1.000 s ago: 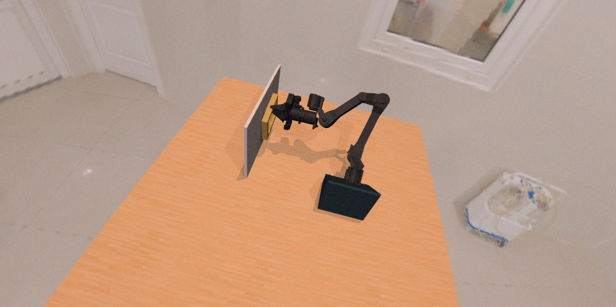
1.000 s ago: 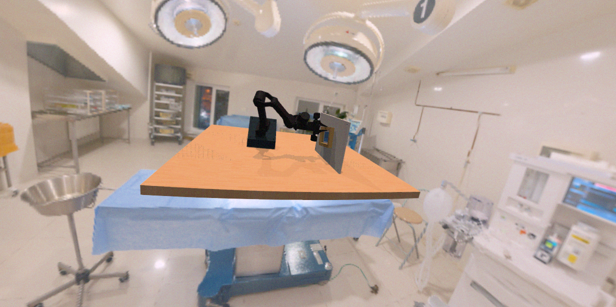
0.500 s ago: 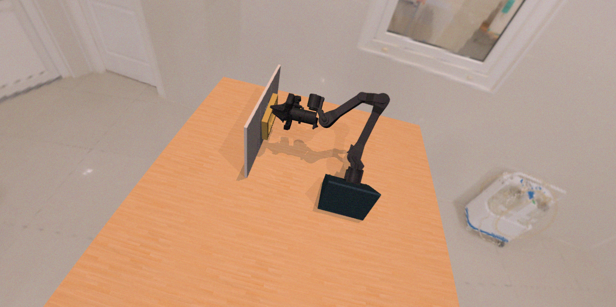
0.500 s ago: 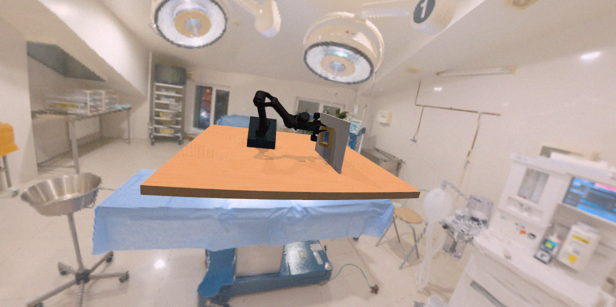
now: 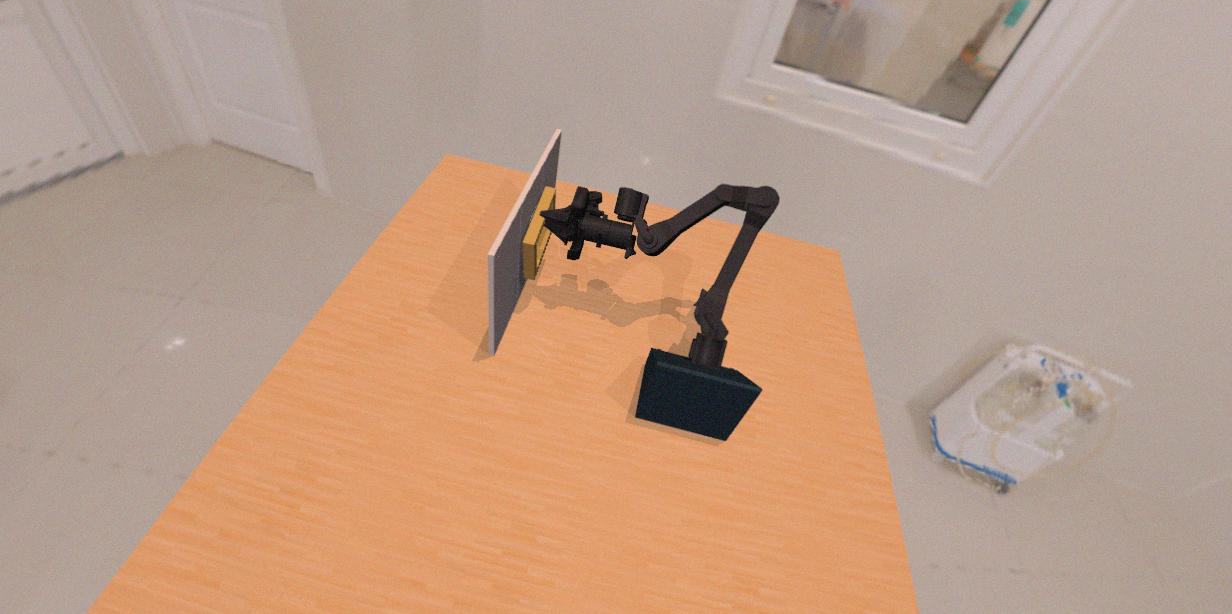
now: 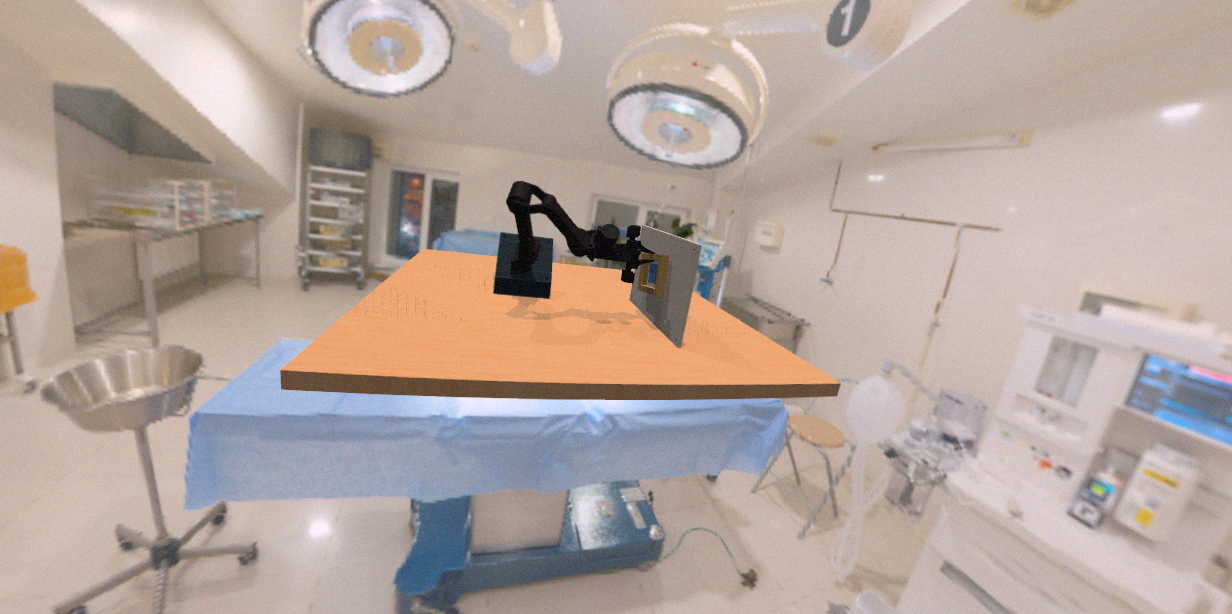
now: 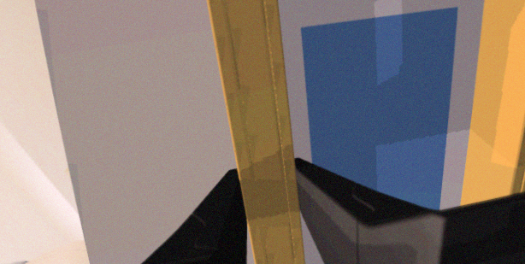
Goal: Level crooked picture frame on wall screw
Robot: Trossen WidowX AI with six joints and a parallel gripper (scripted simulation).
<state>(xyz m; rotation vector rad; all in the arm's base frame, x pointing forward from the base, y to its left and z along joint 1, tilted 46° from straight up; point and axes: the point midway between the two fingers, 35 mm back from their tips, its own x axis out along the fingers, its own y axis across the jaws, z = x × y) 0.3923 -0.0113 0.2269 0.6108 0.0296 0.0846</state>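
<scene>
The golden picture frame [image 5: 529, 259] [image 6: 662, 276] [image 7: 256, 118] with a blue picture [image 7: 342, 96] is at the face of the upright grey panel [image 5: 504, 299] [image 6: 679, 303] [image 7: 141, 96]. My gripper [image 5: 544, 216] [image 6: 652, 258] [image 7: 265, 173] is shut on the frame's side bar, the left one in the wrist view. One fingertip is outside the bar and the other is inside the opening. In the wrist view the frame's upper edge rises to the right, but the view is oblique and I cannot tell how level the frame is. The screw and the notched strip are hidden behind the frame.
The panel stands upright on the wooden table [image 5: 517, 480] [image 6: 474, 342]. The arm's dark base block [image 5: 694, 398] [image 6: 523, 266] stands on the table, across from the panel's picture side. The arm reaches over the table between them.
</scene>
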